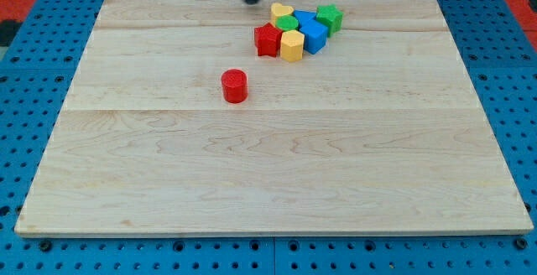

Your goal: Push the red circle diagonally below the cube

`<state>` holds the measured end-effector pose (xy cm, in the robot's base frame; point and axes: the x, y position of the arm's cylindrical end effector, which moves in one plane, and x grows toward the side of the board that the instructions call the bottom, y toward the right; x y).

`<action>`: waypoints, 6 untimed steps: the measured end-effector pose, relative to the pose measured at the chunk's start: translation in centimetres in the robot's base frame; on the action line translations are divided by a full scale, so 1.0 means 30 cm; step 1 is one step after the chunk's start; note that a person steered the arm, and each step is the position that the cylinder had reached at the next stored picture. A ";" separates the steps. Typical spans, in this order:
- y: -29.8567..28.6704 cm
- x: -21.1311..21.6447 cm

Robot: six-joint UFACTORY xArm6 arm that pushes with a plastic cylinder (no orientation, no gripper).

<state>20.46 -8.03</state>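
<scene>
So my tip is parked near the worktop's top edge, just left of the block cluster, and I've got no gripper, so nothing's held. The cluster has a yellow heart, blue cube and red star. The red circle sits alone, well below my tip and lower-left of the cluster.

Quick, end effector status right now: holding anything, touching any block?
My tip: bare rod, nothing held, touching no block, near the board's top edge, left of the cluster, well above the red circle.
</scene>
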 end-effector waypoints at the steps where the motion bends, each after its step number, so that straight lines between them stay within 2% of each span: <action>1: -0.088 0.258; 3: -0.134 0.549; 4: 0.039 0.658; 5: 0.303 0.686; 6: 0.476 0.788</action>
